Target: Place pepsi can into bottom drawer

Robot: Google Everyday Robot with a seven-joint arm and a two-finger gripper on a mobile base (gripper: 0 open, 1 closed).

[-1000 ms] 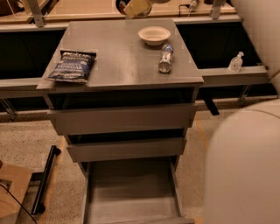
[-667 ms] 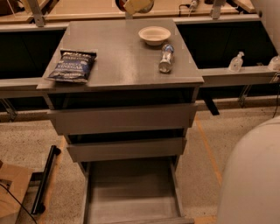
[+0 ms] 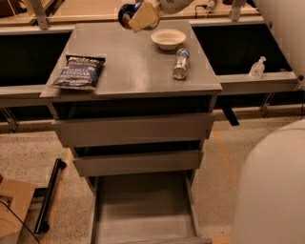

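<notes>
My gripper [image 3: 138,15] hangs at the top of the camera view, above the far edge of the grey cabinet top [image 3: 131,62]. It is shut on the pepsi can [image 3: 127,14], whose dark blue side with a red patch shows just left of the cream fingers [image 3: 143,16]; most of the can is hidden behind them. The bottom drawer [image 3: 143,209] is pulled out at the bottom of the view, a long shallow grey tray with nothing in it. The two upper grey drawers [image 3: 136,131] are pushed in.
On the cabinet top lie a dark blue chip bag [image 3: 79,71] at the left, a white bowl [image 3: 168,38] at the back and a clear plastic bottle [image 3: 180,63] on its side. A sanitizer bottle [image 3: 257,67] stands on the right ledge. My pale arm body [image 3: 271,190] fills the right foreground.
The gripper with the can has come lower and into fuller view over the cabinet's far edge. The arm body at the right has shifted, uncovering more floor.
</notes>
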